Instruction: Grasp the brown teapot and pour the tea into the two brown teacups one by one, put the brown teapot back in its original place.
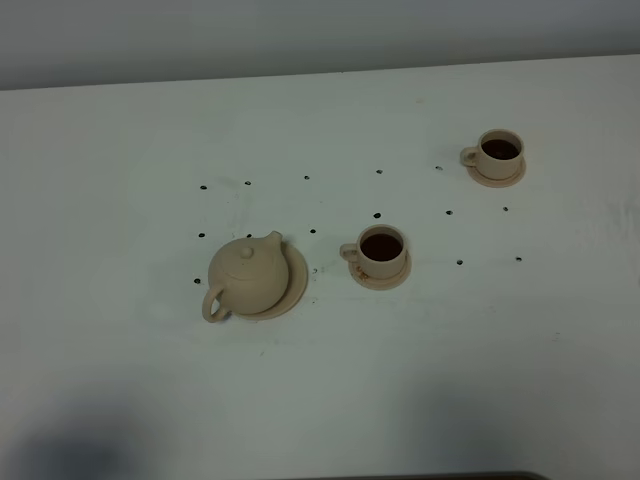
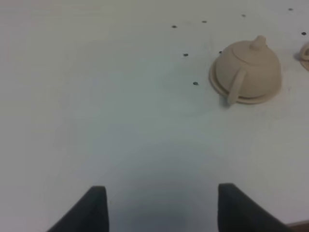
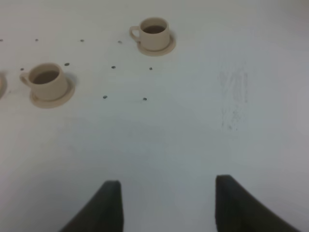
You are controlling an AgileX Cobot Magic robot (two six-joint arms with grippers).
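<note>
The brown teapot sits upright on its wide tan saucer at centre left of the white table, handle toward the front left, spout toward the back. It also shows in the left wrist view. One teacup on its small saucer stands just right of the teapot, the other at the back right. Both hold dark tea and show in the right wrist view. My left gripper is open and empty, well short of the teapot. My right gripper is open and empty, far from the cups. Neither gripper shows in the exterior view.
The white table bears several small dark dots around the teapot and cups. A grey wall runs along the back edge. Faint scuff marks show in the right wrist view.
</note>
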